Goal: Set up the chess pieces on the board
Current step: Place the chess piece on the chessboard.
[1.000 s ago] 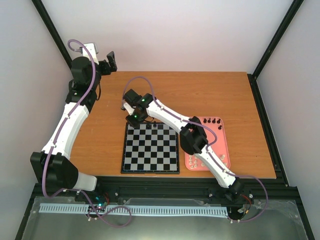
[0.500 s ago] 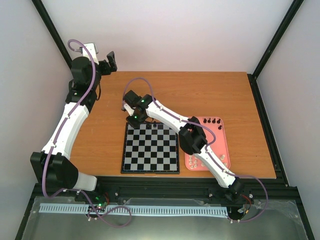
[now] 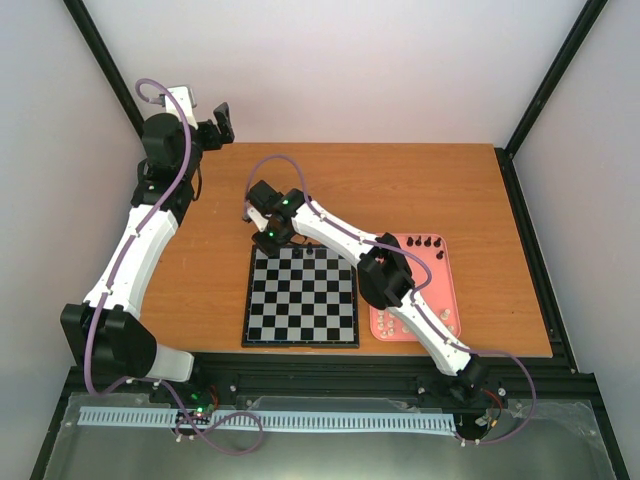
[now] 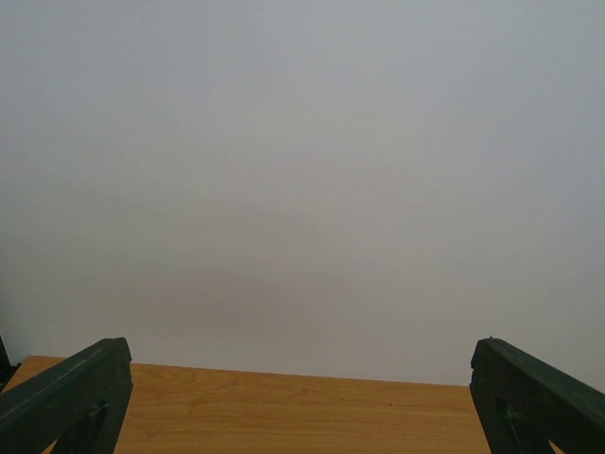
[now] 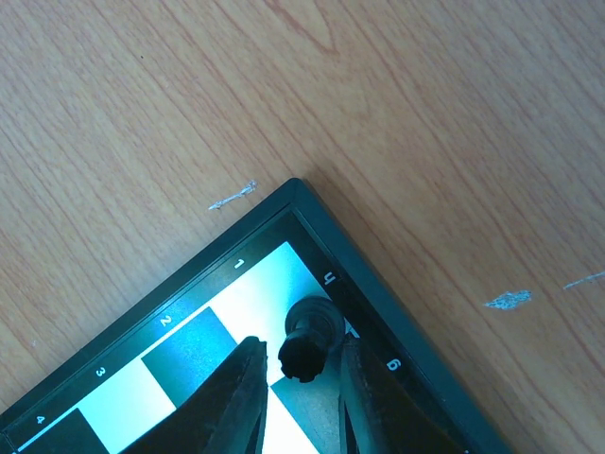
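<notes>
Wooden bench (image 3: 440,180), orange-brown, carries the black-and-grey board (image 3: 300,310) near its front edge. A pink tray (image 3: 445,285) lies just to the right of the board. Small black pieces (image 3: 430,243) stand along the tray's far end and cream ones (image 3: 450,318) sit at its near end. The right arm (image 3: 340,232) lies across the tray and hides its middle. It also crosses the board's far right corner on the way to the far left corner.

A couple of small dark pieces (image 3: 297,254) show on the board's far row, too small to identify. In the right wrist view, three pale scratches (image 5: 233,197) mark the bare wood beyond the board's corner.

The right tool (image 3: 268,238) hangs over that corner. A black chess piece (image 5: 304,348) stands upright there on the light corner square, beside the border's printed 1. The fingers (image 5: 232,402) flank the piece and are narrowly parted. A thin sliver of board shows on each side of it, so they seem just off it rather than pinching.

The left tool (image 3: 220,122) is raised at the far left, well away from the board. It faces the wall with its fingers spread wide and nothing between them.
</notes>
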Available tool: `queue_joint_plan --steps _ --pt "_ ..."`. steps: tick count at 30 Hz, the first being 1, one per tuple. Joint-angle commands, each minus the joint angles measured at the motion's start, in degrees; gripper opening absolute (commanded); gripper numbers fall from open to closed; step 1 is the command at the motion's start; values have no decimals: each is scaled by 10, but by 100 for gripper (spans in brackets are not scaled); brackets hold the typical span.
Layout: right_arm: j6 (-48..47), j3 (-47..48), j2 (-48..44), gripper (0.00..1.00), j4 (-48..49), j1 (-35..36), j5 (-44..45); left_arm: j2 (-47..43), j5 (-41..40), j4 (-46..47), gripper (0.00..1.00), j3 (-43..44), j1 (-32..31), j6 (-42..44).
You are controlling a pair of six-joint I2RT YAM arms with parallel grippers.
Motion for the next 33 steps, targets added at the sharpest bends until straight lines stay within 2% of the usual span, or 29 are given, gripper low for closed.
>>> queue_joint_plan --steps 1,15,26,33 --pt "-5 17 12 28 -1 5 2 0 1 14 100 5 0 12" --pt "-22 16 13 29 8 5 -64 1 -3 14 100 6 1 14" --pt "-24 14 12 29 10 5 -51 4 -1 14 100 7 0 14" --pt "-23 -9 -8 35 20 4 -24 7 -1 14 100 9 1 14"
